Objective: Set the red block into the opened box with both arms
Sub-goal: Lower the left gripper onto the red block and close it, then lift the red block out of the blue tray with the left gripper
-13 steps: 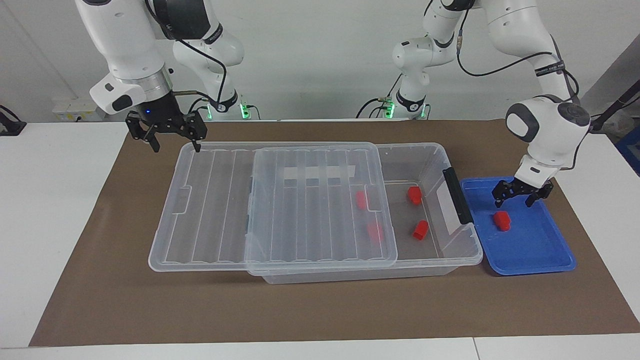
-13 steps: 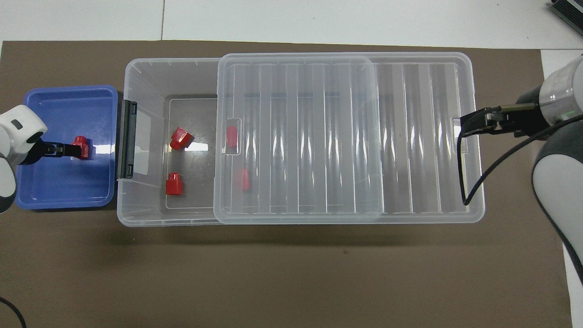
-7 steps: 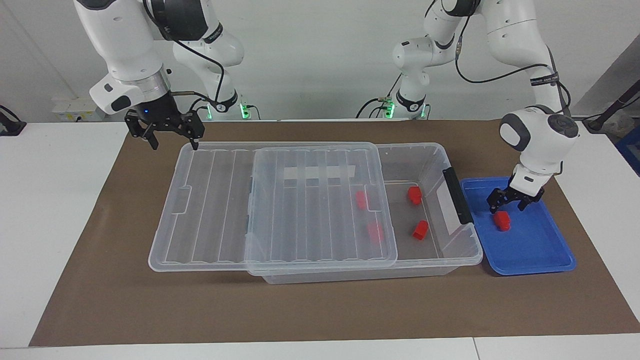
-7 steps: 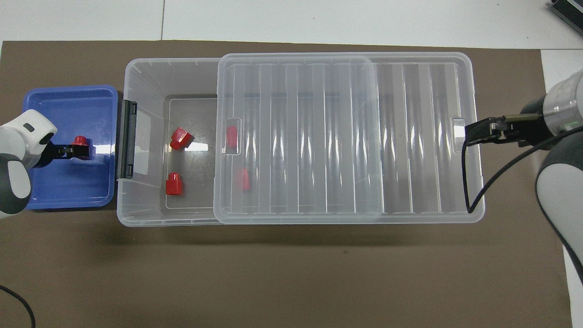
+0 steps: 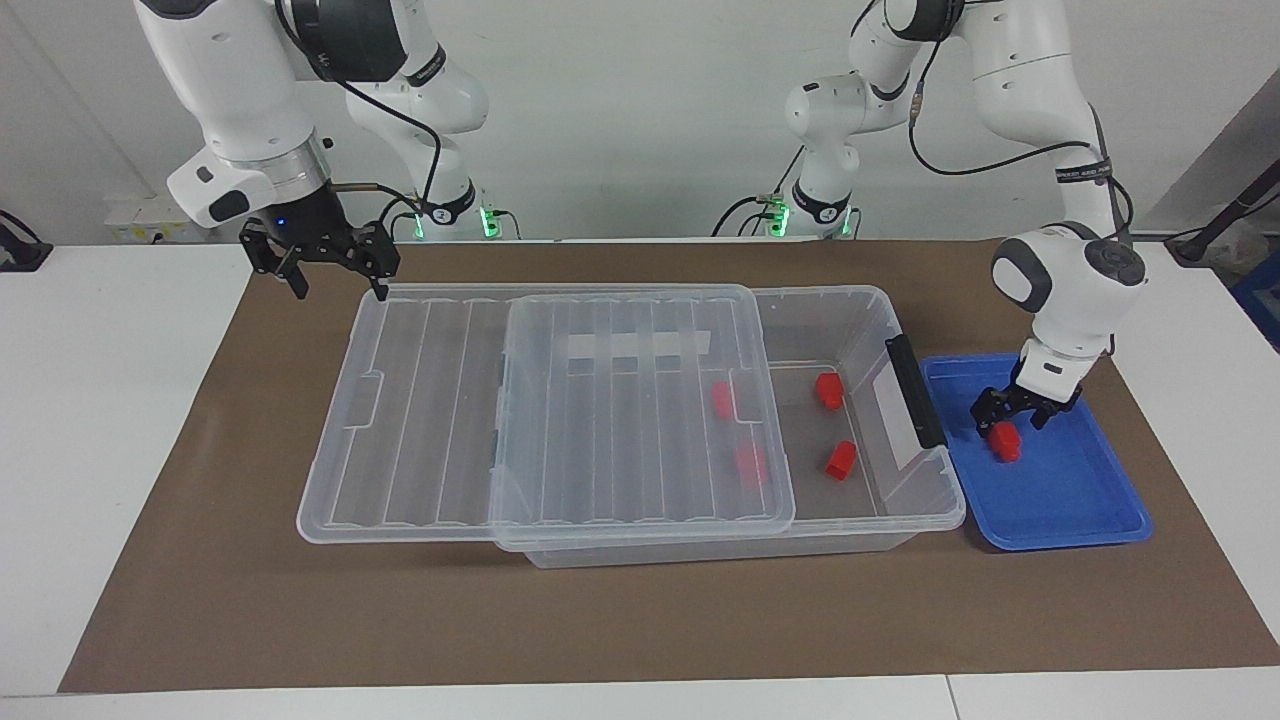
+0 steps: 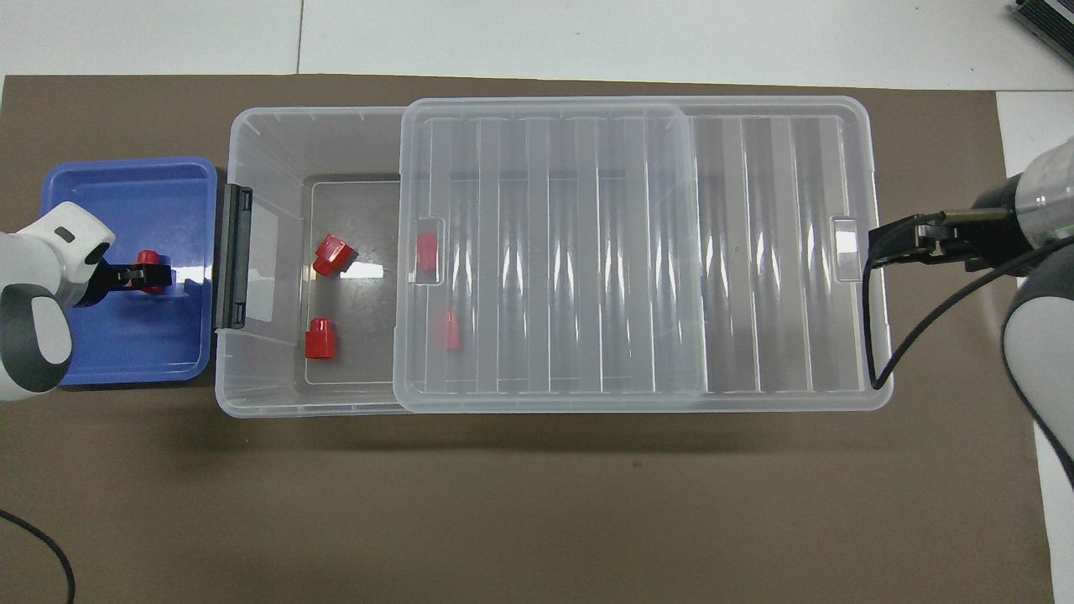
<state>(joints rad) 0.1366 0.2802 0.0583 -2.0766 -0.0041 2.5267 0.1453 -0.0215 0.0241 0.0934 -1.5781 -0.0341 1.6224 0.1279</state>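
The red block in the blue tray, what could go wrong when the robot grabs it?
The left gripper straddles the red block near its edge, so it might slip out. Carried over, it could bump the box wall or black handle. The lid leaves only part open.

The box [image 5: 860, 330] and its ribbed lid [image 5: 640, 400] are clear glossy plastic; beneath the left gripper [image 5: 1012, 420], a shiny blue plastic tray [image 5: 1080, 500] on matt brown paper-like mat [image 5: 640, 620].
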